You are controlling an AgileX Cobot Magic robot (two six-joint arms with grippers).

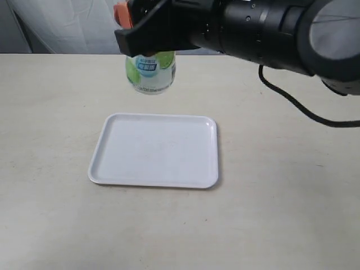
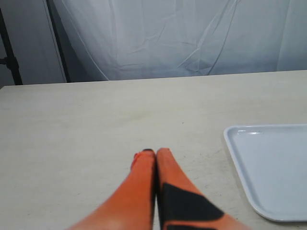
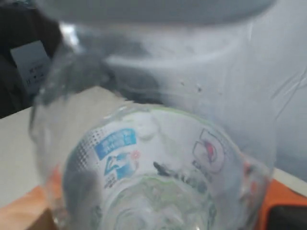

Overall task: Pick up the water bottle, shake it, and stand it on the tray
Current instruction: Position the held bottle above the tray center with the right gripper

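The water bottle (image 1: 150,72), clear with a white-and-green label, is held high in the air. My right gripper (image 1: 147,35) is shut around its middle, and its top is out of the exterior view. Its base is clear of the table. In the right wrist view the bottle (image 3: 153,158) fills the picture, with orange fingers (image 3: 24,213) on either side of it. The white tray lies flat with nothing on it. My left gripper (image 2: 152,153) is shut on nothing, low over the table beside the tray (image 2: 268,167), and is out of the exterior view.
The right arm's black body (image 1: 264,28) and its cable (image 1: 292,101) stretch across the back right of the beige table (image 1: 281,197). A white curtain (image 2: 182,38) hangs behind the table's far edge.
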